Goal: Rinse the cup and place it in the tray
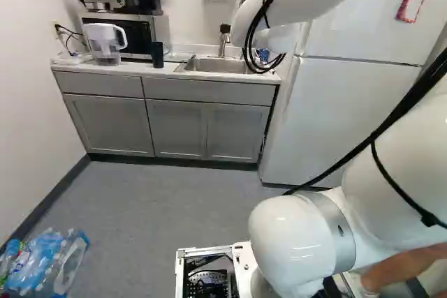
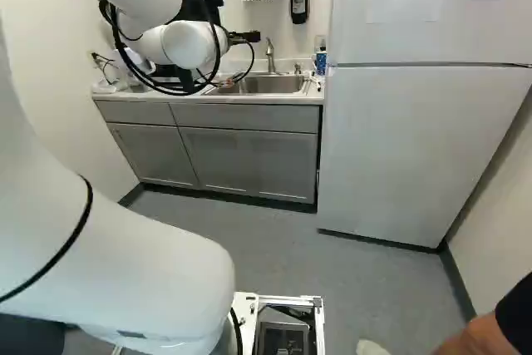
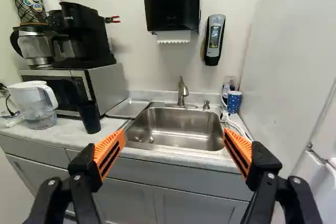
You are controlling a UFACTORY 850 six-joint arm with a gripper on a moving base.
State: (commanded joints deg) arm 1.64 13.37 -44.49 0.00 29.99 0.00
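Observation:
In the right base view the arm's wrist (image 2: 187, 46) hides the gripper's fingers. In the wrist view the gripper (image 3: 173, 142) is open, its orange pads wide apart with nothing between them. Ahead, beyond the fingertips, is the steel sink (image 3: 176, 128) with its faucet (image 3: 182, 92). A dark cup (image 3: 90, 118) stands upright on the counter, between the pitcher and a flat metal tray (image 3: 127, 108) beside the sink. On the sink's other side stands a blue dotted mug (image 3: 233, 102). The dark cup (image 1: 157, 54) also shows in the left base view.
The counter (image 3: 65, 135) carries a clear pitcher (image 3: 39, 103) and a microwave (image 3: 100, 86) with coffee makers on top. A fridge (image 2: 399, 147) flanks the sink. Bagged bottles (image 1: 45, 259) lie on the floor. A person's forearm (image 1: 401, 268) is close beside the arm's base.

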